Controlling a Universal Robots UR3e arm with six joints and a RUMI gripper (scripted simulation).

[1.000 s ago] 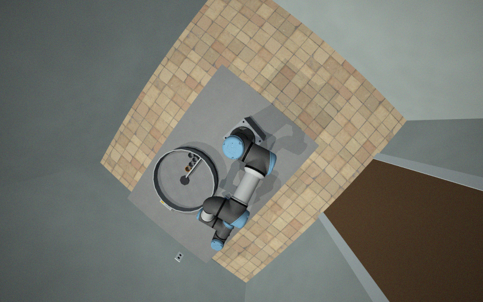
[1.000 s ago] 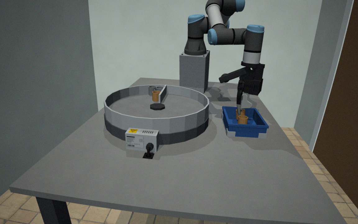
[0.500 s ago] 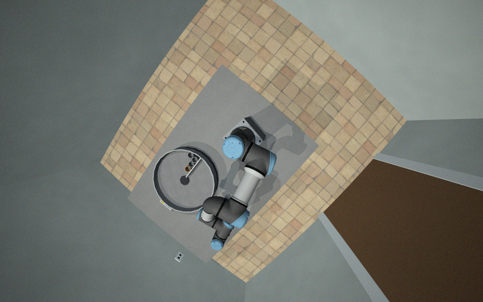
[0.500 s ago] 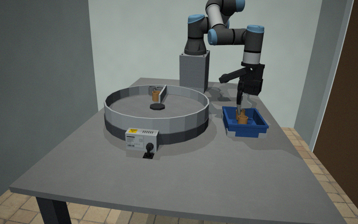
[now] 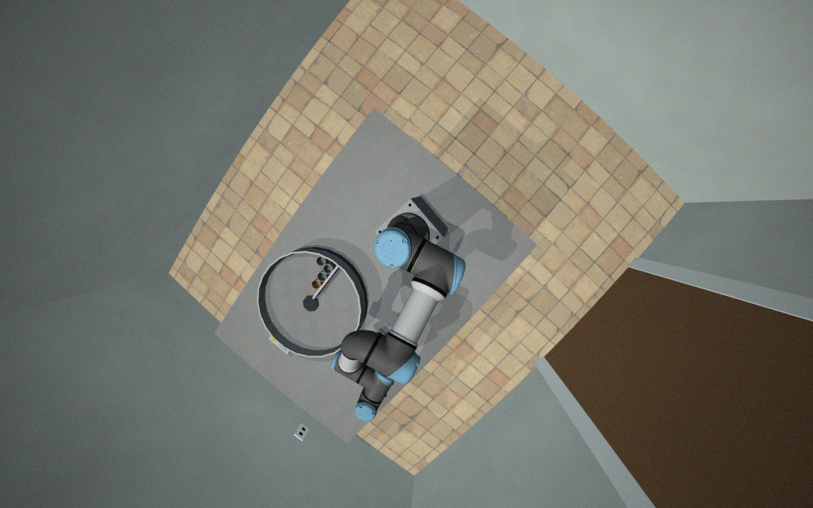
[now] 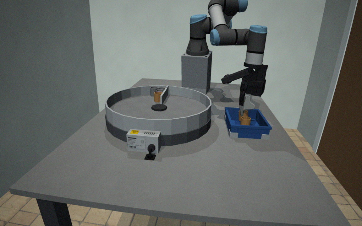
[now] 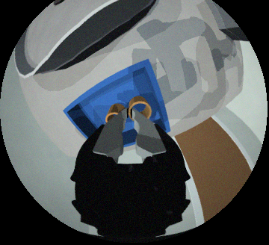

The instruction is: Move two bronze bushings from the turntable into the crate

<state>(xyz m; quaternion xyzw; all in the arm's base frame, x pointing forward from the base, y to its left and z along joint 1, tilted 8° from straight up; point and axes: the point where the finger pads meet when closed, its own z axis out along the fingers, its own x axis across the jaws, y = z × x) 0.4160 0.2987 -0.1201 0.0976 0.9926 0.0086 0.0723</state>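
Note:
My gripper (image 6: 242,114) (image 7: 129,108) is shut on the wall of a bronze bushing (image 6: 245,114) (image 7: 140,102), low inside the blue crate (image 6: 248,133) (image 7: 105,84). I cannot tell whether it touches the crate floor. Another bronze bushing (image 6: 245,121) (image 7: 116,107) stands upright in the crate, close beside the held one. On the turntable (image 5: 267,305) (image 6: 159,125) (image 7: 101,25), a bronze bushing (image 5: 315,283) (image 6: 157,97) stands against the divider bar. Three grey bushings (image 5: 322,260) (image 6: 153,91) stand behind it. The arm hides the crate in the top view.
The turntable's raised wall stands beside the crate. The divider bar (image 5: 326,282) (image 6: 164,95) rises from the turntable near its dark hub (image 5: 310,303) (image 6: 159,107). A white box (image 6: 143,141) with a dark switch (image 6: 151,147) sits at its front. The crate is near the table's right edge.

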